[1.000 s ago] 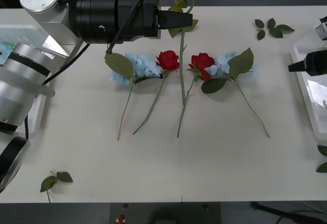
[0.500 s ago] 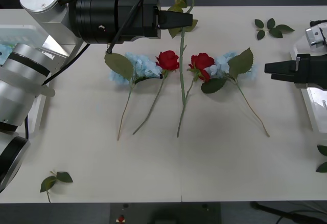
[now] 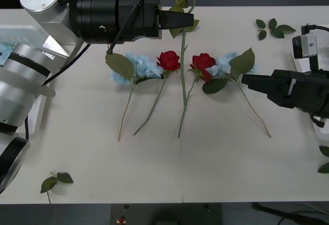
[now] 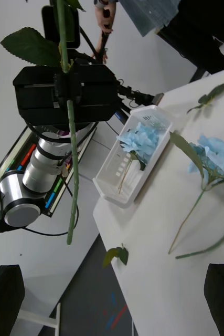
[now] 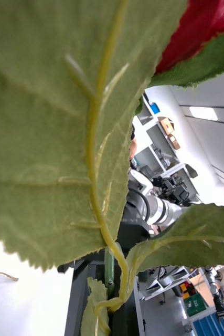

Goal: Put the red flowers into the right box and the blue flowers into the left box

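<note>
Right tool (image 3: 245,79) advanced leftward over the desk (image 3: 216,168), fingers apart, near the blue flowers (image 3: 222,66). Left tool (image 3: 191,19) clamped on a red flower's stem (image 3: 183,66), held upright.

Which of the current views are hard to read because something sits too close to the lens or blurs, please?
Left wrist view: a leaf of the held red rose crowds the lens, soft and oversized. Front view: evenly lit, table sharp, faint shadows. Right wrist view: clear; left gripper closed on the stem, left box crisp.
</note>
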Controlling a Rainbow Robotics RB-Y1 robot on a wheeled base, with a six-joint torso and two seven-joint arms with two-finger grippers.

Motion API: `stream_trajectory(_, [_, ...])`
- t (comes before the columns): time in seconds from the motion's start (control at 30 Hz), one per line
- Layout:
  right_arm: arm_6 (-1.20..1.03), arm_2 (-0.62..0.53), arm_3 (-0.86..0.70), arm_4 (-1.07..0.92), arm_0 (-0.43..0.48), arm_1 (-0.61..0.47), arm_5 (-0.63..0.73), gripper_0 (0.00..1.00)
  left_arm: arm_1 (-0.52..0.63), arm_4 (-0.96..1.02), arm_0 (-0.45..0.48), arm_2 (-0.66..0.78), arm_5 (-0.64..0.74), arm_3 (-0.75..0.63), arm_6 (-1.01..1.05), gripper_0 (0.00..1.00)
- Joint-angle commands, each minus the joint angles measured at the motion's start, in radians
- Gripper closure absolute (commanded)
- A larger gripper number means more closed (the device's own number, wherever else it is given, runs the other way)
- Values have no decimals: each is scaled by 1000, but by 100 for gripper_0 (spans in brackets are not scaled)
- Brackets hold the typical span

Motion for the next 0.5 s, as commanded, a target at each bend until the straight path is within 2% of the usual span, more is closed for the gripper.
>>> stream_trajectory(0.03, [88, -8, -29, -8, -3, 93, -3, 0, 2, 11, -24, 21, -6, -25, -34, 100])
stream_trajectory(0.23, [140, -10, -28, 15, -4, 233, -32, 0, 2, 11, -24, 21, -6, -25, -34, 100])
stream_trajectory(0.5, [157, -10, -42, 164, -20, 383, -51, 0, 2, 11, -24, 21, -6, -25, -34, 100])
